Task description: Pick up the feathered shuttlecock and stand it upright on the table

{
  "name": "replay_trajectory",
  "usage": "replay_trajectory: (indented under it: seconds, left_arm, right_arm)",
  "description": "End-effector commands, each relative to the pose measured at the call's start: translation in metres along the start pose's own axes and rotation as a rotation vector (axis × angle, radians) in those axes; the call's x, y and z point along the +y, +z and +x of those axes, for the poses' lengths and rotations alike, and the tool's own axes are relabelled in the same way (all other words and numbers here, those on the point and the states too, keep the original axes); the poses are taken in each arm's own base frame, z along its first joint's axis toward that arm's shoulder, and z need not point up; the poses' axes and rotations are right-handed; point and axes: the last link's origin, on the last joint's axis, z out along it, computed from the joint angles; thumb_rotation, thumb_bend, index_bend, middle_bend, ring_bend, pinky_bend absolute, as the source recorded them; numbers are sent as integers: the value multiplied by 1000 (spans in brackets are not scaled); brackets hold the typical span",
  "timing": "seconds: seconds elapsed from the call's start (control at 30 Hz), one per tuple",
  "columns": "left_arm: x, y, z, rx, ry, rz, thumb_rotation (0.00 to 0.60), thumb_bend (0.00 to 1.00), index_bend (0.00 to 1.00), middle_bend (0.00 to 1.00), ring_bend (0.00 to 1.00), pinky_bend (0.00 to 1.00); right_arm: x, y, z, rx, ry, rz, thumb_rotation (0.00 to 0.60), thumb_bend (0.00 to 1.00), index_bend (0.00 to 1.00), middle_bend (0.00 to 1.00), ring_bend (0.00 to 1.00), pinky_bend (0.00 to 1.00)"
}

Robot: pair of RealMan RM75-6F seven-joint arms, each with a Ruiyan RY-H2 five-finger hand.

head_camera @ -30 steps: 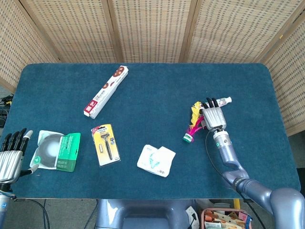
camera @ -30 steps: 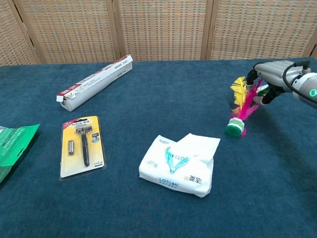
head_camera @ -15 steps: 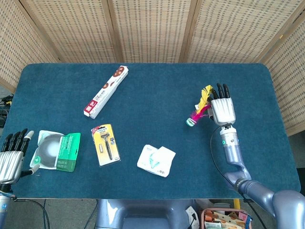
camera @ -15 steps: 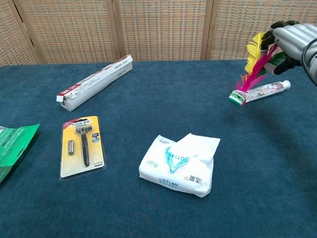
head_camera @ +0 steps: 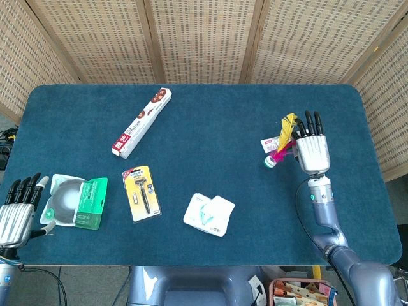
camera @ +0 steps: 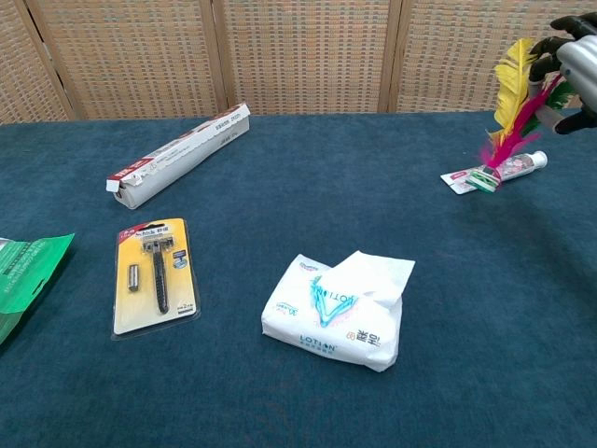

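The feathered shuttlecock [head_camera: 281, 141] has yellow and pink feathers and a green-and-white base [camera: 485, 179]. My right hand [head_camera: 312, 148] grips it by the feathers at the table's right side. It hangs tilted, base pointing down and to the left, above the blue table [head_camera: 210, 153]. In the chest view the right hand [camera: 578, 54] is at the top right edge and partly cut off. My left hand [head_camera: 17, 213] hovers at the front left corner with its fingers straight, holding nothing.
A white tube [camera: 511, 167] lies just under the shuttlecock. A long box [head_camera: 142, 122] lies at the back left. A razor pack [head_camera: 141, 192], a tissue pack [head_camera: 209, 214] and a green package [head_camera: 73, 201] lie along the front.
My right hand has lifted the shuttlecock off the table and carried it to the right, uncovering the white tube. The left hand has stayed at the same height.
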Motion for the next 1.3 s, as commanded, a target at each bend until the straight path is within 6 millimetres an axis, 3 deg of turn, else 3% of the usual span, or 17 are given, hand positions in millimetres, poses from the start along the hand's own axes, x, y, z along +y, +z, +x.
replay_trajectory:
  seconds: [0.03, 1.3]
  left_arm:
    - [0, 0, 0, 1, 1, -1, 600, 1, 0, 0, 0, 0]
    - [3, -1, -2, -6, 7, -12, 600, 1, 0, 0, 0, 0]
  right_arm:
    - [-2, -9, -4, 22, -7, 16, 600, 441, 575, 223, 0, 0]
    - [35, -32, -15, -24, -215, -151, 600, 434, 575, 223, 0, 0]
